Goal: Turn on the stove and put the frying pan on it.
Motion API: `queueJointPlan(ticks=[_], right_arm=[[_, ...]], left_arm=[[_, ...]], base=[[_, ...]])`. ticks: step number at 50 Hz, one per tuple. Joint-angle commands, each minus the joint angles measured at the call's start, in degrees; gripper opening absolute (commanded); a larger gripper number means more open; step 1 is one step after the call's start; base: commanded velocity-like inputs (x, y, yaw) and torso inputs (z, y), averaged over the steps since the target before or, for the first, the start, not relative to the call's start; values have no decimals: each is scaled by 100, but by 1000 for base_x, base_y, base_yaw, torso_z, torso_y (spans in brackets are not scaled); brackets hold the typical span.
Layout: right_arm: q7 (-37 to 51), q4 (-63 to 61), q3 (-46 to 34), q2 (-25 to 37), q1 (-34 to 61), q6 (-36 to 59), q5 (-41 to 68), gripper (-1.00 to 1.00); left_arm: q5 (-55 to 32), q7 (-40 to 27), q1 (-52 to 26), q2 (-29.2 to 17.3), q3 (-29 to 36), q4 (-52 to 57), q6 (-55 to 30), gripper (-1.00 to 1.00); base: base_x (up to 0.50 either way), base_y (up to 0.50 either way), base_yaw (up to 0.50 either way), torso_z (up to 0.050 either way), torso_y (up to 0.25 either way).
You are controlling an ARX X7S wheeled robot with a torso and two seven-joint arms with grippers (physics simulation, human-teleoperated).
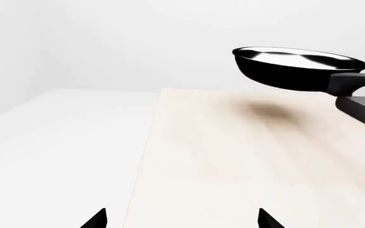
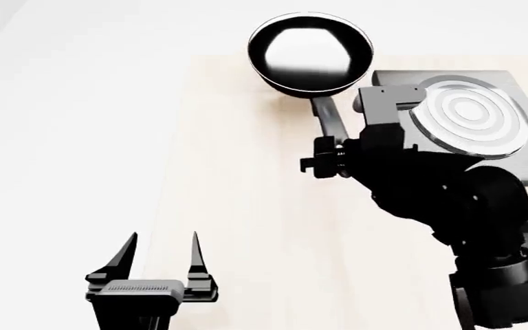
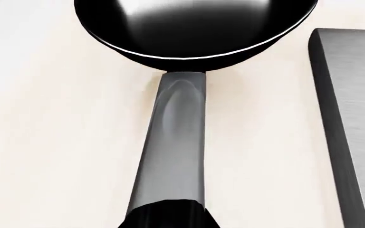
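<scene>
The frying pan [image 2: 310,51] is black with a glossy inside and a thin silvery rim. It hangs level above the far side of the table, its shadow on the wood below it in the left wrist view. My right gripper [image 2: 330,143] is shut on the pan's long black handle [image 3: 176,142]. The stove [image 2: 470,113], a dark grey slab with a raised ring burner, lies just right of the pan, and its edge [image 3: 350,118] runs beside the handle. My left gripper [image 2: 163,249] stands open and empty near the table's front left, far from the pan [image 1: 296,66].
The pale wooden table [image 2: 245,206] ends at a left edge [image 1: 146,152] with white floor beyond it. My bulky right arm [image 2: 447,199] covers the stove's near corner.
</scene>
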Motion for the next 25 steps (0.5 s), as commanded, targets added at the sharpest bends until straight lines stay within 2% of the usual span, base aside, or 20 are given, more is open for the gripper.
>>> queueJointPlan(ticks=[1, 25], right_arm=[[466, -787, 690, 193, -134, 171, 164, -100], [1432, -1350, 1986, 673, -753, 540, 951, -100]], left_arm=[[-5, -15, -3, -9, 10, -3, 1, 100], [-12, -39, -14, -24, 36, -8, 6, 100]], base=[[0, 0, 0, 0, 0], [0, 0, 0, 1, 2]])
